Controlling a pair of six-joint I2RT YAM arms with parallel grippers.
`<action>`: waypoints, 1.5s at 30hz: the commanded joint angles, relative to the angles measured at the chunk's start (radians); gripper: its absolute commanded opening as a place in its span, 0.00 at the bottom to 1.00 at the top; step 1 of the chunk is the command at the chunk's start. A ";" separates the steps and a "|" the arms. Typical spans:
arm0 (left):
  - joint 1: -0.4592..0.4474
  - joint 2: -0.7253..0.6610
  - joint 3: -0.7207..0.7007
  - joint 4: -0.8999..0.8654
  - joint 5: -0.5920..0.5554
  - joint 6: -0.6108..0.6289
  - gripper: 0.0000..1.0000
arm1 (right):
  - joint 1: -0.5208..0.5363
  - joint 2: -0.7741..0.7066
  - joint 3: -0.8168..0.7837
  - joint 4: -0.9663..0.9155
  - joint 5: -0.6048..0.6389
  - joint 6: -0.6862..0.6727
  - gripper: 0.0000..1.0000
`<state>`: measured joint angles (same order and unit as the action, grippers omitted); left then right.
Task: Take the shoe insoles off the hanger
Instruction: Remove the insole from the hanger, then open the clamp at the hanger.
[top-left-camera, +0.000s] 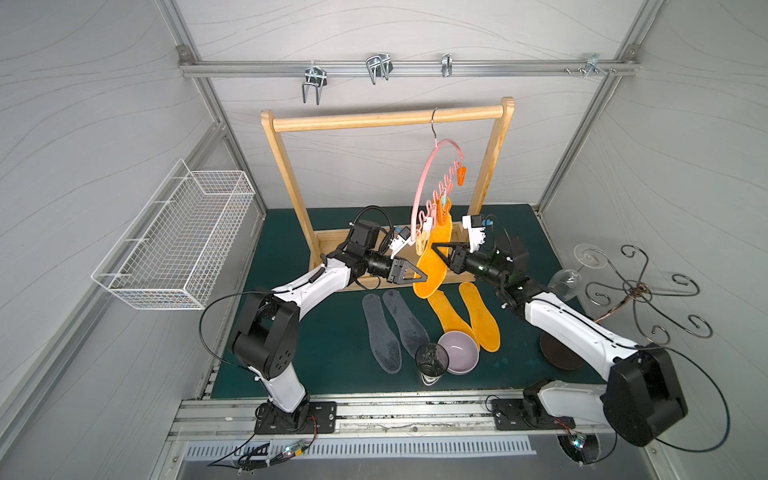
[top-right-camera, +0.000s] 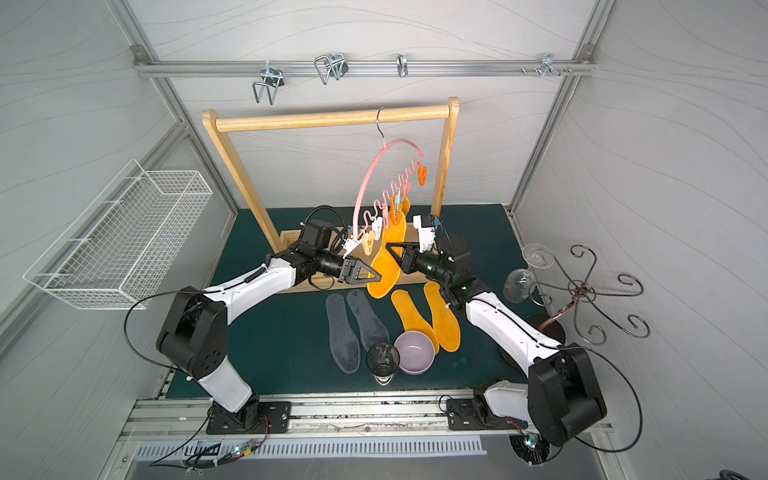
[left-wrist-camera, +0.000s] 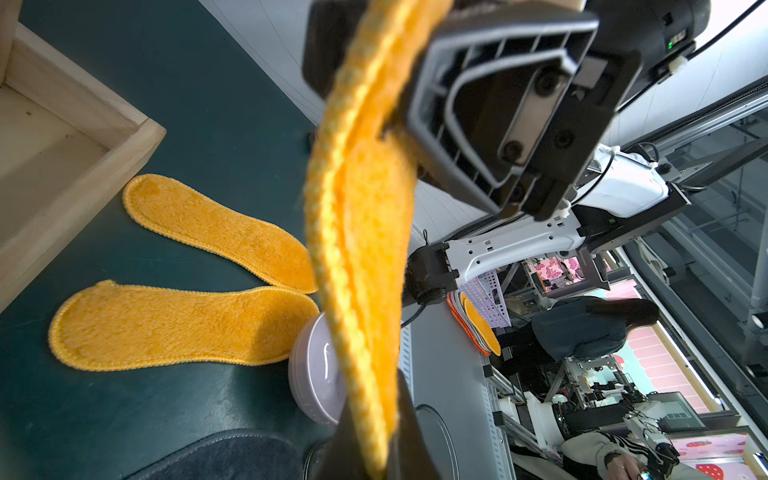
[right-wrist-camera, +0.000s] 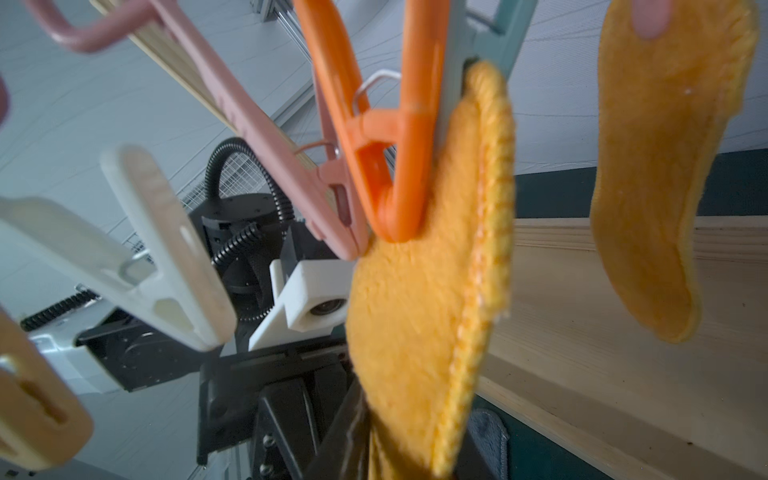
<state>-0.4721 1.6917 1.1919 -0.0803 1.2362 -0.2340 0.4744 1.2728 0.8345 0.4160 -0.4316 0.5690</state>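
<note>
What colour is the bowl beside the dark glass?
The bowl is pale lilac; best in a top view.

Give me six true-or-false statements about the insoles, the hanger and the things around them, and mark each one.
1. Two dark grey insoles lie on the green mat. True.
2. The pink hanger lies on the mat. False: it hangs by its hook from the wooden rail.
3. The left gripper is shut on the hanging orange insole. True.
4. Every orange insole is off the hanger. False: two hang clipped, the held one and a second orange insole.
5. The white wire basket holds an insole. False: no insole shows in it.
6. A lilac bowl stands next to a dark glass tumbler. True.
</note>
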 joint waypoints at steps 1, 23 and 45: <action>-0.006 -0.014 -0.009 0.054 0.039 -0.033 0.00 | -0.028 0.021 0.037 0.049 -0.026 0.045 0.27; -0.006 -0.019 -0.023 0.058 0.052 -0.044 0.00 | -0.104 0.196 0.210 0.113 -0.068 0.040 0.37; -0.006 -0.006 -0.028 0.059 0.046 -0.048 0.00 | -0.092 0.309 0.416 -0.028 0.044 0.014 0.40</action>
<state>-0.4694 1.6913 1.1645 -0.0250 1.2526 -0.2848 0.3809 1.5692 1.2255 0.4286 -0.4286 0.5934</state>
